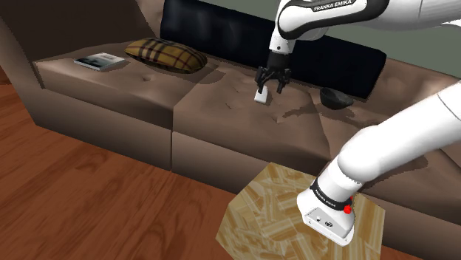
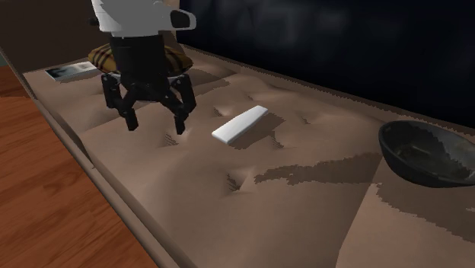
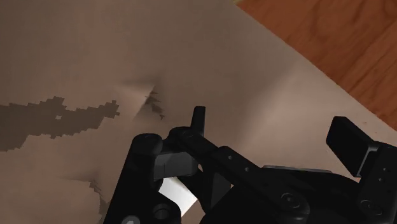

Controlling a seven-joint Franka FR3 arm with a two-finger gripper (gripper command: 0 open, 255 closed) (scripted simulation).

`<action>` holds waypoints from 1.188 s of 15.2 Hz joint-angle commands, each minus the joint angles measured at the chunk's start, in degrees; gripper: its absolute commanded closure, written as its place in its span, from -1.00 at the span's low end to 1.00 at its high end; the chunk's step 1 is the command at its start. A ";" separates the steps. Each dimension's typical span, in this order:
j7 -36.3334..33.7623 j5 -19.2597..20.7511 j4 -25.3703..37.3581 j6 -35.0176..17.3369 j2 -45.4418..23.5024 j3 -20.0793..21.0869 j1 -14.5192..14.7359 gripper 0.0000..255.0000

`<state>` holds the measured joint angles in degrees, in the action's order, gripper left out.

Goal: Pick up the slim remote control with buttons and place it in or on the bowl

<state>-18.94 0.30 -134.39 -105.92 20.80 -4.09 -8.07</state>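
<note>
Shoulder view, starting from its left: a book point(image 1: 98, 61) lies flat at the far end of the brown sofa point(image 1: 140, 100). Just beside it a plaid cushion point(image 1: 166, 54) rests by the black back cushion point(image 1: 214, 33). Further along, the gripper point(image 1: 271, 87) hangs over the middle of the seat with its fingers pointing down. From this angle the slim white remote point(image 1: 261, 94) lies flat on the seat just beneath it. To the right of that sits the dark bowl point(image 1: 338, 98), on the seat near the back cushion and apart from the remote. The stand point(image 1: 273, 207), with its wood-grain pattern, is at the lower right on the wooden floor point(image 1: 81, 199).

In the second exterior view, again from the left, the gripper point(image 2: 156, 123) is above the seat with its fingers spread and nothing between them, so I read it as open and empty. The remote point(image 2: 240, 123) lies to its right at a slant, near the fingers but not between them. The bowl point(image 2: 403, 164) stands upright at the right edge, well apart from the remote.

In the wrist view, the two fingers point(image 3: 347, 139) stand apart over sofa fabric. A corner of the remote point(image 3: 176, 193) shows past the gripper's body.
</note>
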 commanded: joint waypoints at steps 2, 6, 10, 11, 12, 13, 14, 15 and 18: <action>-1.95 0.27 2.88 -3.79 -5.62 -1.02 -1.40 -1.00; -4.17 0.36 7.14 -7.81 -12.60 -2.63 -3.18 -1.00; -6.16 0.01 12.00 -11.04 -19.39 -4.35 -4.89 -1.00; -6.62 -0.15 13.30 -11.73 -21.06 -4.79 -5.32 -1.00; -7.07 -0.35 14.63 -12.37 -22.72 -5.23 -5.75 -1.00; -7.50 -0.57 16.00 -12.96 -24.37 -5.66 -6.19 -1.00; -7.92 -0.83 17.39 -13.51 -26.01 -6.09 -6.65 -1.00; -8.32 -1.11 18.82 -14.02 -27.64 -6.52 -7.11 -1.00; -9.48 -2.14 23.27 -15.29 -32.48 -7.76 -8.57 -1.00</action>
<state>-28.03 -1.40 -113.48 -121.23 -9.66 -11.45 -16.13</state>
